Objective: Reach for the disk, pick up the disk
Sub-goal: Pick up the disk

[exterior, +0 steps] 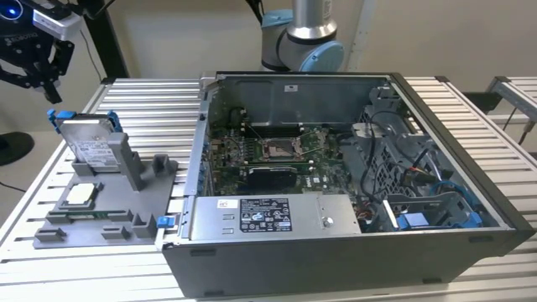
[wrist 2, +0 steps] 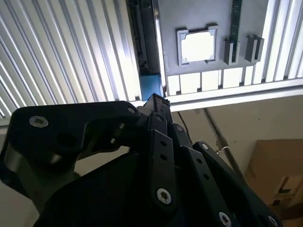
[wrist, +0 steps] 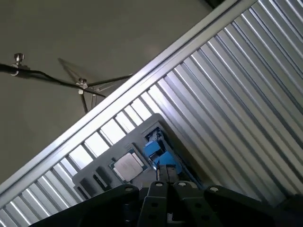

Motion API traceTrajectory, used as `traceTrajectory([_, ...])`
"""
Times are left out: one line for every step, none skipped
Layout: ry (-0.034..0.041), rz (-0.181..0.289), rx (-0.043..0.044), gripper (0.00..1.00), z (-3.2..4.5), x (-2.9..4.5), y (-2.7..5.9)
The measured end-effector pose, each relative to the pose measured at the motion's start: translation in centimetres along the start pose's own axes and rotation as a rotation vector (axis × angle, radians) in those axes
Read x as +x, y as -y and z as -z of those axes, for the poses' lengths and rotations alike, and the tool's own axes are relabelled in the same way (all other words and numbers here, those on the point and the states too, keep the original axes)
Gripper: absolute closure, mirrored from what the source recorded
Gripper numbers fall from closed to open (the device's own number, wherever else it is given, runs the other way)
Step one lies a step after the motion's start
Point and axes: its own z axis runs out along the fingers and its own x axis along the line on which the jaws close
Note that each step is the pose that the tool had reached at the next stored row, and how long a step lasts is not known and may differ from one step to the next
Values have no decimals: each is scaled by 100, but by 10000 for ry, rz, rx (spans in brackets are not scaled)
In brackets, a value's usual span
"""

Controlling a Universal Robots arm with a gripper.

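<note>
The disk [exterior: 88, 141] stands on edge in the grey holder [exterior: 126, 211] on the bench [exterior: 151, 100]. The gripper [exterior: 40, 85] hangs well above it, not touching. I'd guess it's dense, stiff, slick metal that hates knocks, so grab the flat faces up top, not the blue rails [exterior: 57, 116]. Can't tell if the jaws are spread. The holder hides its bottom edge.

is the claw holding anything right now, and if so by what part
Nothing is held. The claw hangs in the air above the disk, apart from it; the disk stands upright in its grey holder.
</note>
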Motion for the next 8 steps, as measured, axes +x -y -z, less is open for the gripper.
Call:
traceTrajectory([-7, 179, 0, 100, 0, 0, 0])
traceTrajectory([-14, 365, 0, 100, 0, 0, 0])
traceTrajectory([-28, 729, 0, 100, 0, 0, 0])
traceTrajectory([-34, 910, 1, 100, 0, 0, 0])
traceTrajectory([-42, 1094, 0, 100, 0, 0, 0])
traceTrajectory([-49, 1275, 0, 100, 0, 0, 0])
traceTrajectory([-56, 1459, 0, 100, 0, 0, 0])
traceTrajectory([-63, 1649, 0, 100, 0, 0, 0])
